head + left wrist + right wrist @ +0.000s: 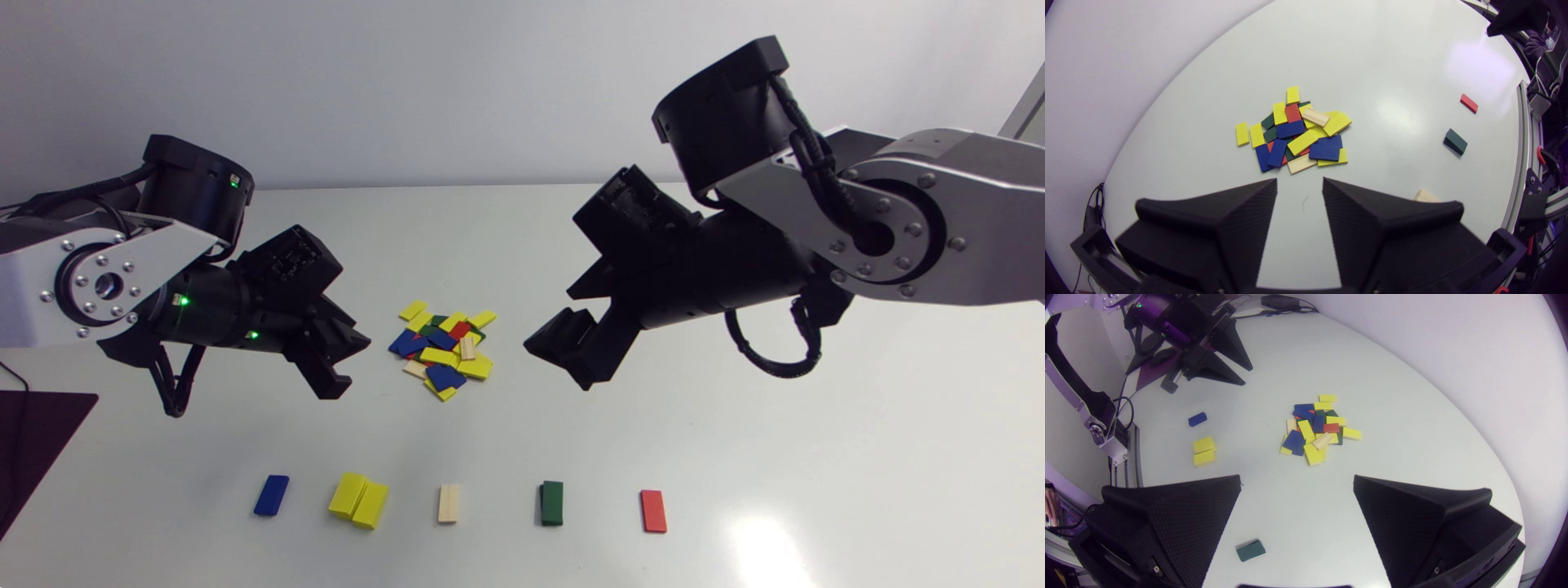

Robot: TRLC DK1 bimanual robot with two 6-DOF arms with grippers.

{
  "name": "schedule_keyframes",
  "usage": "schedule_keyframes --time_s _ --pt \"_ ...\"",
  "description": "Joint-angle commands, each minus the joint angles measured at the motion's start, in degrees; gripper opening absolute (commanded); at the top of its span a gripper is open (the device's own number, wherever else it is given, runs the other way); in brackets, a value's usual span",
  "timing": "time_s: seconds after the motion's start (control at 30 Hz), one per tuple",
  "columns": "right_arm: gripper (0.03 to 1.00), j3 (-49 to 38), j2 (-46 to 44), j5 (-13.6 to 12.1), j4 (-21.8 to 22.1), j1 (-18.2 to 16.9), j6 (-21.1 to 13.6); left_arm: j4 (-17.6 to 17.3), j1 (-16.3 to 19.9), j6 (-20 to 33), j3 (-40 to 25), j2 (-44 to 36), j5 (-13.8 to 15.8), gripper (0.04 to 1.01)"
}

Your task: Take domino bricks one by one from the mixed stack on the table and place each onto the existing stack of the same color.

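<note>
Left gripper (pixel 347 365) and right gripper (pixel 563 359) both hung empty, fingers spread, with the mixed pile (pixel 445 347) between them, just ahead of each. Best bet: straddle the loose yellow brick (pixel 413 309) nearest the left gripper without nudging its neighbours, then carry it to the yellow stack (pixel 359 500).

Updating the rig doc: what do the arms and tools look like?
The left arm and right arm have silver-grey links with bolted round plates and black cylindrical joints. The left tool and right tool are matte black, each with two broad wedge fingers with textured inner faces. A black cable loops under each wrist. Small green lights glow on the left arm.
</note>
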Motion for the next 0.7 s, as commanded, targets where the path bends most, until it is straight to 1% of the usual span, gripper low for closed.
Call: schedule_keyframes --time_s 0.0,0.03,0.07,0.4,0.67 --pt "0.967 -1.53 -0.39 0.28 -0.05 0.35 -0.25 -0.14 0.57 -0.99 1.4 1.58 0.61 0.902" --pt "0.967 -1.62 0.49 0.28 0.12 1.05 -0.16 -0.14 0.57 -0.99 1.4 1.58 0.61 0.907" --pt "0.967 -1.62 0.49 0.28 0.21 1.05 -0.16 -0.23 0.66 0.85 1.66 1.31 1.14 0.99" --pt "0.967 -1.26 0.23 0.28 0.12 1.05 -0.25 -0.23 1.45 2.08 3.24 3.95 1.14 0.989" --pt "0.967 -0.12 0.31 0.37 -0.58 1.14 -0.25 -0.14 2.77 2.79 4.65 6.24 1.58 0.989"
